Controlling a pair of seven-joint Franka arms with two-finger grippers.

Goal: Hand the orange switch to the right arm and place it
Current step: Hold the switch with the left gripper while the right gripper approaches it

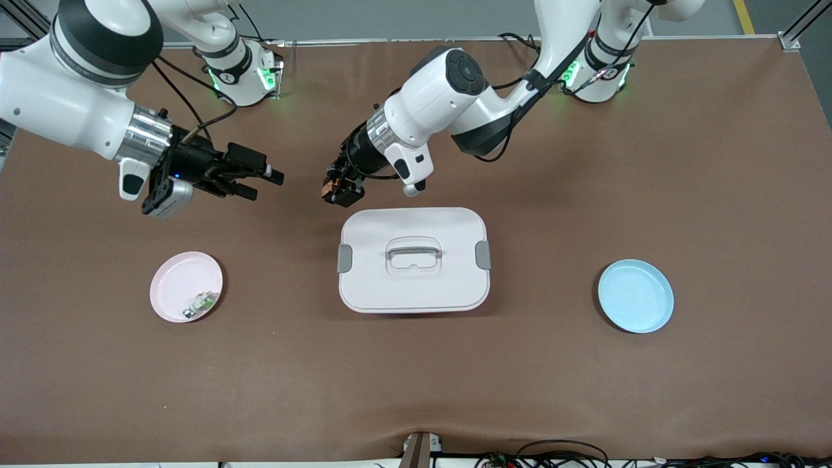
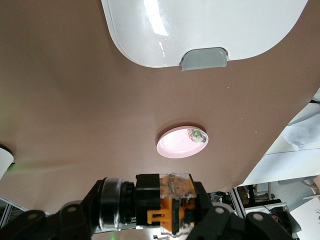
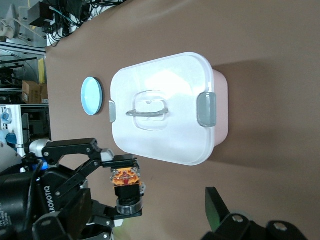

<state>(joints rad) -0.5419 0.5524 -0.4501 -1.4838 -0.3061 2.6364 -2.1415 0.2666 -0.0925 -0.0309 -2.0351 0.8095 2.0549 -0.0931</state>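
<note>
The orange switch (image 1: 327, 188) is a small black block with an orange middle. My left gripper (image 1: 338, 190) is shut on it, hanging over the bare table just off the white box's corner on the robots' side. In the left wrist view the switch (image 2: 166, 201) sits crosswise between the jaws. My right gripper (image 1: 266, 184) is open and holds nothing; it hangs beside the switch, toward the right arm's end, a short gap away and pointing at it. The right wrist view shows the held switch (image 3: 126, 181) and one of my own right fingers (image 3: 216, 209).
A white lidded box (image 1: 413, 286) with grey clips stands mid-table. A pink plate (image 1: 170, 286) toward the right arm's end holds a small green-white-silver part (image 1: 200, 303). A blue plate (image 1: 636, 296) lies toward the left arm's end.
</note>
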